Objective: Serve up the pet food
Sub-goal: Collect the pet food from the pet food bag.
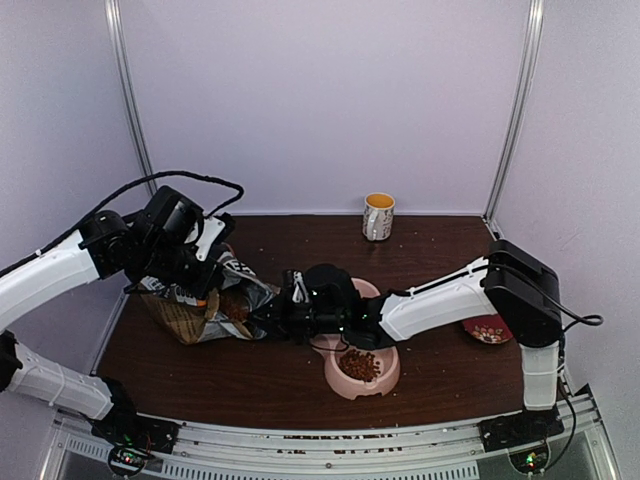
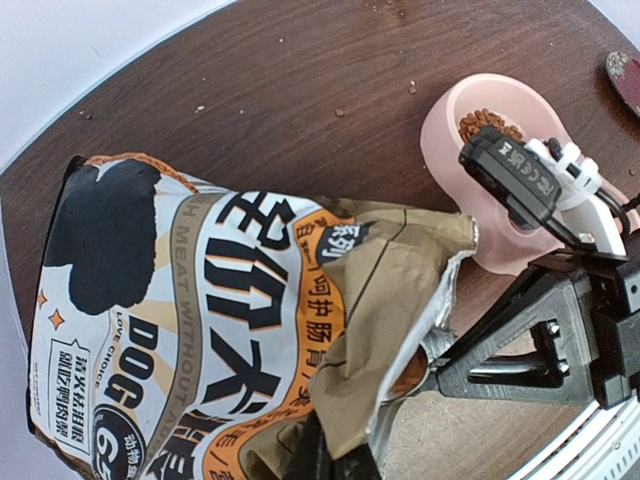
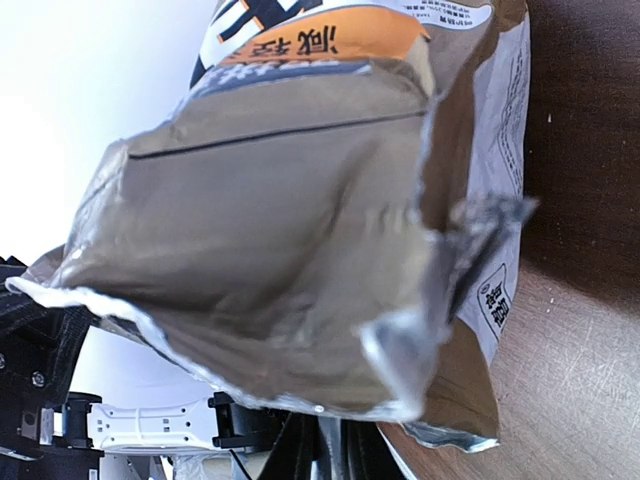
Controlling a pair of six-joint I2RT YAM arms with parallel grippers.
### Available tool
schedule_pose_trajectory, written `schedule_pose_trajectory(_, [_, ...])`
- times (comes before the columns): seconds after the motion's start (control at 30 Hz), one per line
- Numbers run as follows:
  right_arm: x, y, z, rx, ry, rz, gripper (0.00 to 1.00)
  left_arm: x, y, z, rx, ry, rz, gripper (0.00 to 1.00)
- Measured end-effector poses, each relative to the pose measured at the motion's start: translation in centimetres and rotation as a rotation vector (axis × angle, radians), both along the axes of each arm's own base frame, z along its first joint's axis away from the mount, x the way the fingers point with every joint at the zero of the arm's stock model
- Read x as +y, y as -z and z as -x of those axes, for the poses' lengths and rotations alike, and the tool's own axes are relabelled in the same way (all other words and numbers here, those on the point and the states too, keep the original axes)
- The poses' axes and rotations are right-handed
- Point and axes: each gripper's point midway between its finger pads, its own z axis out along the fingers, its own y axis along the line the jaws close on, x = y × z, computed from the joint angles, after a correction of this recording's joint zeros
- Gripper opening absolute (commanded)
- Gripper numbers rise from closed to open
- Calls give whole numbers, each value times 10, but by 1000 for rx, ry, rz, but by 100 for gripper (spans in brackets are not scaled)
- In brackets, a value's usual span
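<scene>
On the table's left, bag (image 1: 195, 315): it lies on its side, its torn mouth toward the pink double bowl (image 1: 392, 380).
Left gripper (image 2: 330, 455): you have it pressed shut on the bag's rim.
Right gripper (image 3: 330, 452): it holds a scoop, dipped in the bag's mouth.
Pet food (image 1: 360, 365): a heap sits in the bowl's near well.
Far well: some kibble in it.
Progress: one serving looks done. What is left, I judge, is emptying the scoop into the bowl and letting go of the bag.

Worktop (image 1: 250, 380): dark wood grain, low sheen. Bag (image 2: 200, 300): creased matt printed paper, silver foil lining. Double bowl (image 2: 445, 130): smooth pink plastic. Kibble (image 1: 360, 364): matt, dry.
</scene>
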Motion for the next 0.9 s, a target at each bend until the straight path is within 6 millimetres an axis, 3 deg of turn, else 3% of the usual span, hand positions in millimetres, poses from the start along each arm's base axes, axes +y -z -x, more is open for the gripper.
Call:
schedule_pose_trajectory(0.33, [-9, -32, 4, 25, 20, -73, 0, 2, -2, -1, -13, -6, 0, 0])
schedule_pose_trajectory(0.9, [-31, -28, 7, 69, 77, -81, 0, 3, -3, -2, -20, -12, -5, 0])
